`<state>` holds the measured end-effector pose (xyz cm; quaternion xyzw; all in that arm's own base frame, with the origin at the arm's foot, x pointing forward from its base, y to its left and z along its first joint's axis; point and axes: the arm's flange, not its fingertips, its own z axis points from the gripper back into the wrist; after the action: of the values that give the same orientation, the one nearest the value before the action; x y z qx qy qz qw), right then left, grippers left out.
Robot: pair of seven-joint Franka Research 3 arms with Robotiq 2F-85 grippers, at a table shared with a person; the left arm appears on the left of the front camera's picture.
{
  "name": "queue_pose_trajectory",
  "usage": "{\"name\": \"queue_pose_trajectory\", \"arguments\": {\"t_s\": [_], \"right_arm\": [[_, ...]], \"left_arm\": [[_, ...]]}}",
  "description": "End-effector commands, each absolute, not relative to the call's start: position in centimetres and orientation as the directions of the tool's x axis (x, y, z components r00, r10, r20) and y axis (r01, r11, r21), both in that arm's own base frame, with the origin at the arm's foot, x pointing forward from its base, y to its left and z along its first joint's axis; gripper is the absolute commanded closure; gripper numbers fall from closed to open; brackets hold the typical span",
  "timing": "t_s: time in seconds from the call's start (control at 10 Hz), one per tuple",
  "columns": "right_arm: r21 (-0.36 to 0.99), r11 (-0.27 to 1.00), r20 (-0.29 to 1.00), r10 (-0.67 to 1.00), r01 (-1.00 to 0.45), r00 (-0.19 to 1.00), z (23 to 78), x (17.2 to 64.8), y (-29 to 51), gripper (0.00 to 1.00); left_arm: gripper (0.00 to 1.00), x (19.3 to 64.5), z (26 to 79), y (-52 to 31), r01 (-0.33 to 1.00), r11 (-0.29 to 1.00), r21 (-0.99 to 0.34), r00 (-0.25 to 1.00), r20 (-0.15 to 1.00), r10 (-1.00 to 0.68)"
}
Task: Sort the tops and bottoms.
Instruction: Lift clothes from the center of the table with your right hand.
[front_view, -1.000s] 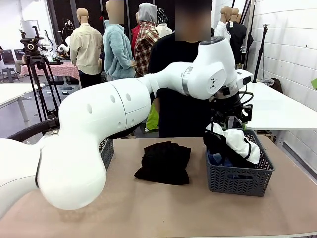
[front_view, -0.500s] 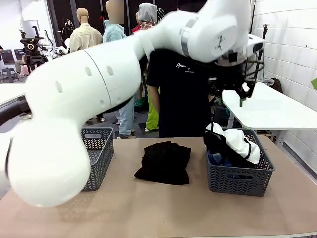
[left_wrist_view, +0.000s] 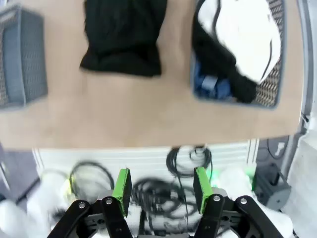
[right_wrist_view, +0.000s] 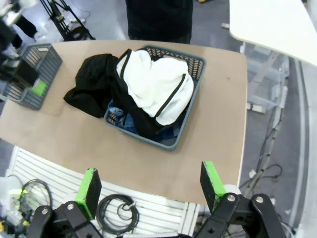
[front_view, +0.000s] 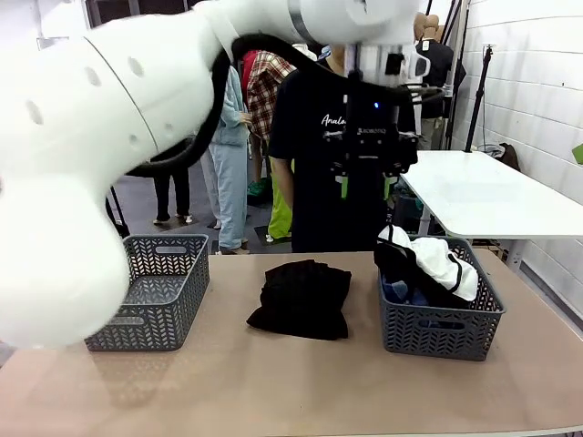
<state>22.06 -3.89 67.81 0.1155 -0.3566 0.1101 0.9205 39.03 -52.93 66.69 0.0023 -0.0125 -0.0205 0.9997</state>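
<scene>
While hanging high at the upper centre of the front view, before the standing person's black printed T-shirt, presenting the left gripper with jaws parted and nothing between the green pads. Pointing straight down toward the tan tabletop, well above every garment.

Lying loose in the middle of the front view: the crumpled black fabric piece, resting directly on the table, between the empty grey plastic basket at lower left and the full grey plastic basket at lower right, touching neither.

Sitting in the full basket: the white fabric piece with black edging on top, a second black fabric piece draping over the rim at picture left, and the blue denim piece showing beneath.

Appearing in the left wrist view at upper left of centre, far beyond the fingertips: the loose black piece. Running up and down that frame along its long axis, so crossing the line between the two pads. Judging this a workable lie for closing across the narrower width, calling for a shift toward frame left and a long descent.

Looking down from higher up on the whole table: the right gripper, pads spread wide, gripping nothing. Judging the left gripper the nearer of the two to the loose black piece.
</scene>
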Motion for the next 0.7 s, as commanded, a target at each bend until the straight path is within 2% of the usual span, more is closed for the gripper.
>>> {"name": "queue_pose_trajectory", "arguments": {"t_s": [0.0, 0.2, 0.3, 0.4, 0.6], "right_arm": [[0.137, 0.946, 0.678, 0.128, -0.295, 0.724, 67.6, 22.1, -3.8, 0.0], [0.137, 0.946, 0.678, 0.128, -0.295, 0.724, 67.6, 22.1, -3.8, 0.0], [0.137, 0.946, 0.678, 0.128, -0.295, 0.724, 67.6, 22.1, -3.8, 0.0], [0.137, 0.946, 0.678, 0.128, -0.295, 0.724, 67.6, 22.1, -3.8, 0.0], [0.137, 0.946, 0.678, 0.128, -0.295, 0.724, 67.6, 22.1, -3.8, 0.0]], "left_arm": [[0.34, 28.7, 59.4, -40.0, -0.074, 0.994, -0.081, 0.997, -0.039, 0.071], [0.34, 25.9, 59.9, -38.1, -0.172, 0.984, -0.035, 0.981, -0.098, 0.168], [0.34, 26.9, 60.0, -39.3, -0.239, 0.971, -0.006, 0.971, -0.013, 0.238], [0.34, 34.6, 72.1, -49.3, -0.107, 0.994, -0.005, 0.991, -0.086, 0.107], [0.34, 34.6, 72.1, -49.3, -0.107, 0.994, -0.005, 0.991, -0.086, 0.107]]}}
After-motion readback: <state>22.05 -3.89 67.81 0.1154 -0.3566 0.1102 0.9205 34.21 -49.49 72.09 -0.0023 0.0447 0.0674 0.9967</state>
